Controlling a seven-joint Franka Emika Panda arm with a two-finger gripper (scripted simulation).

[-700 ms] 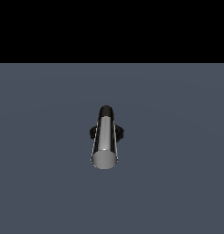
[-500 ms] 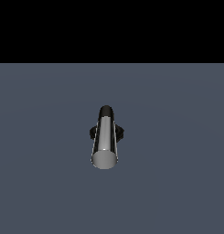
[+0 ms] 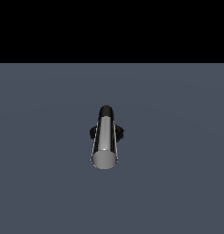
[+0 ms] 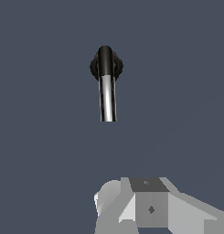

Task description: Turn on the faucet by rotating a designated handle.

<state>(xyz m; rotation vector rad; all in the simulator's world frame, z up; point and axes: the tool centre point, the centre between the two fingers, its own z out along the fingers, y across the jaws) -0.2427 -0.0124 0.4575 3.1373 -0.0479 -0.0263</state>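
The faucet (image 3: 105, 132) stands alone on the dark grey floor in the exterior view. Its black ribbed base (image 3: 93, 132) peeks out on both sides, below a black elbow (image 3: 105, 111). The handle (image 3: 105, 139) is a shiny chrome bar that points toward the camera and shows its flat grey end (image 3: 104, 160). In the wrist view the handle (image 4: 107, 98) runs from the black elbow (image 4: 104, 57) toward my gripper (image 4: 150, 205). Only grey and white blocks of the gripper show at the picture's edge, well apart from the handle. Its fingertips cannot be made out. The exterior view does not show the gripper.
A flat dark grey floor (image 3: 177, 183) spreads around the faucet on every side. Beyond its far edge the background (image 3: 111, 27) is black. No other object is in view.
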